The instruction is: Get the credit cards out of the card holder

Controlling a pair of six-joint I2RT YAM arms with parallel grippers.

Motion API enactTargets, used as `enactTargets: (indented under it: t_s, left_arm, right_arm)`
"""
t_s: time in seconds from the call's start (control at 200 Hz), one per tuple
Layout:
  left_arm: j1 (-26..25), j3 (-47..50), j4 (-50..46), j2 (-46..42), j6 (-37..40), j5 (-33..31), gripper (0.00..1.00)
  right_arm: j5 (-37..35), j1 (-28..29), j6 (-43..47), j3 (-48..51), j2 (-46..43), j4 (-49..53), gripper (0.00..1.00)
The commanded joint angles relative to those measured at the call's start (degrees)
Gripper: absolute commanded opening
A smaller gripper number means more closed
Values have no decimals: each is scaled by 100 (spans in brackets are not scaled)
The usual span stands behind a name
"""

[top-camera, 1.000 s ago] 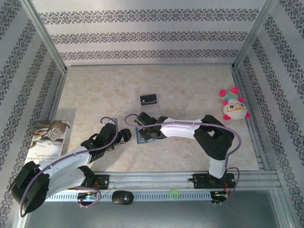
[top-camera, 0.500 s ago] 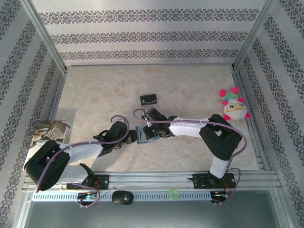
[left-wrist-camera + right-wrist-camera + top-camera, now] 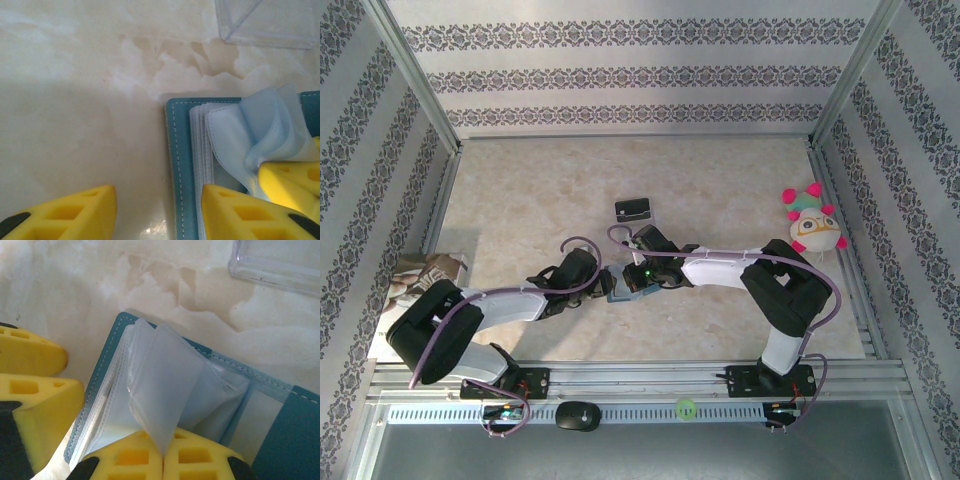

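Right wrist view: my right gripper (image 3: 162, 455) is pinched shut on a clear plastic sleeve (image 3: 167, 385) of the teal-blue rectangular card holder (image 3: 287, 440); left wrist view: my left gripper (image 3: 157, 210) gapes astride its stitched edge.

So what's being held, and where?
The right tool pinches a clear inner sleeve of the card holder at its free edge; the left tool holds nothing.

No lettering can be read anywhere on the tabletop (image 3: 540, 190). A printed booklet (image 3: 420, 272), well to the left of the left claw (image 3: 602, 285), carries print too small to make out. The card holder (image 3: 280, 440) at the right claw (image 3: 163, 452) shows plain clear sleeves. A pale mark on the black piece (image 3: 633, 209) beyond it is illegible.
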State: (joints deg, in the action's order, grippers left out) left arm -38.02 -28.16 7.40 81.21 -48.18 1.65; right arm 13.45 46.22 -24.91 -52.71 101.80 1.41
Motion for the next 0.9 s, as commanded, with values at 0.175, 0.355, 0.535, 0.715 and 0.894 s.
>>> enactTargets:
  t_s: [0.175,0.355,0.535,0.715,0.894]
  left_arm:
    - [-142,-293,95,461,115,107,49]
    - [-157,-368,73,692,73,126,48]
    - [-149,-301,176,805,2,184,47]
    - [-153,-290,341,1003,-42,316,46]
    - [-150,-364,374,1099,1,379,46]
  right_arm:
    - [221,42,-115,226,198,193,0]
    - [100,49,-237,261,33,201,8]
    - [-606,96,-384,191,-199,682,32]
    - [-1474,287,-406,23,-229,1274,42]
    - [-2089,353,-481,35,-281,1634,42]
